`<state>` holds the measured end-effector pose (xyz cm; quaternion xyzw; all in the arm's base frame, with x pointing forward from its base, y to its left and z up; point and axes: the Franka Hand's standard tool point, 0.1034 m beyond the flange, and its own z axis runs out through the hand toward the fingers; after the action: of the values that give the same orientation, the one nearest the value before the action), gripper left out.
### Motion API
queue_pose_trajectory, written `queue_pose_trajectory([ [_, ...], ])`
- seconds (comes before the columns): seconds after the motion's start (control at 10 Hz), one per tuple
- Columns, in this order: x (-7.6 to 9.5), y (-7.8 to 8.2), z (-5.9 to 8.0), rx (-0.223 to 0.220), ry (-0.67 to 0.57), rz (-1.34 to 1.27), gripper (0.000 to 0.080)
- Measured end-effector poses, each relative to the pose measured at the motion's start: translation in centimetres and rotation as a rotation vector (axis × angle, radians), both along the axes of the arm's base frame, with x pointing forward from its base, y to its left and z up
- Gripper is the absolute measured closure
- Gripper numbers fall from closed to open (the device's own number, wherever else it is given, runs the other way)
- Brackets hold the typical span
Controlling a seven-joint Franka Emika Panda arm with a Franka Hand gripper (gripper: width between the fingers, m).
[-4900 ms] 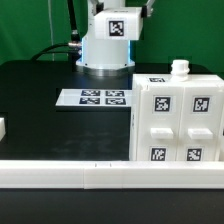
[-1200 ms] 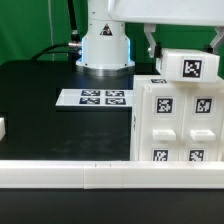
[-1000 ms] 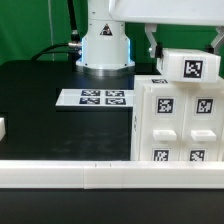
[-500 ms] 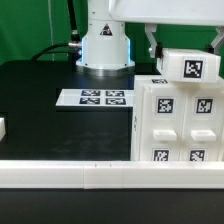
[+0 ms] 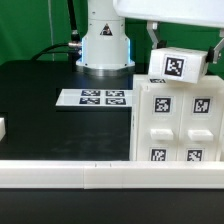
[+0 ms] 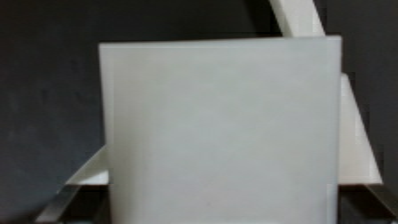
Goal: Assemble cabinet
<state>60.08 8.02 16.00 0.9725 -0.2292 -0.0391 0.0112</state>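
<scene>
The cabinet [image 5: 176, 122] is a large white box with several black-and-white tags on its front, standing at the exterior view's right. My gripper [image 5: 186, 46] hangs just above it. It is shut on a white tagged block [image 5: 178, 66], with one dark finger [image 5: 155, 36] on each side. The block is slightly tilted and hovers close over the cabinet's top; I cannot tell if they touch. In the wrist view the block's plain white face [image 6: 221, 135] fills most of the picture and the fingertips show at the bottom, on either side of it. A white strip [image 6: 299, 16] shows behind it.
The marker board [image 5: 95, 98] lies flat on the black table left of the cabinet. The arm's white base [image 5: 107, 45] stands behind it. A long white rail [image 5: 100, 175] runs along the front edge. A small white piece [image 5: 3, 128] sits at the far left.
The held block has shifted toward the exterior view's left and turned a little over the cabinet's top. Some seconds earlier the gripper and the block were not over the cabinet.
</scene>
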Motion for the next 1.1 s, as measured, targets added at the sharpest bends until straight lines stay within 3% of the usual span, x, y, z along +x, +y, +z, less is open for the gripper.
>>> queue_pose_trajectory([
  [1.1, 0.7, 1.3, 0.0, -0.027, -0.047, -0.784, 0.0236],
])
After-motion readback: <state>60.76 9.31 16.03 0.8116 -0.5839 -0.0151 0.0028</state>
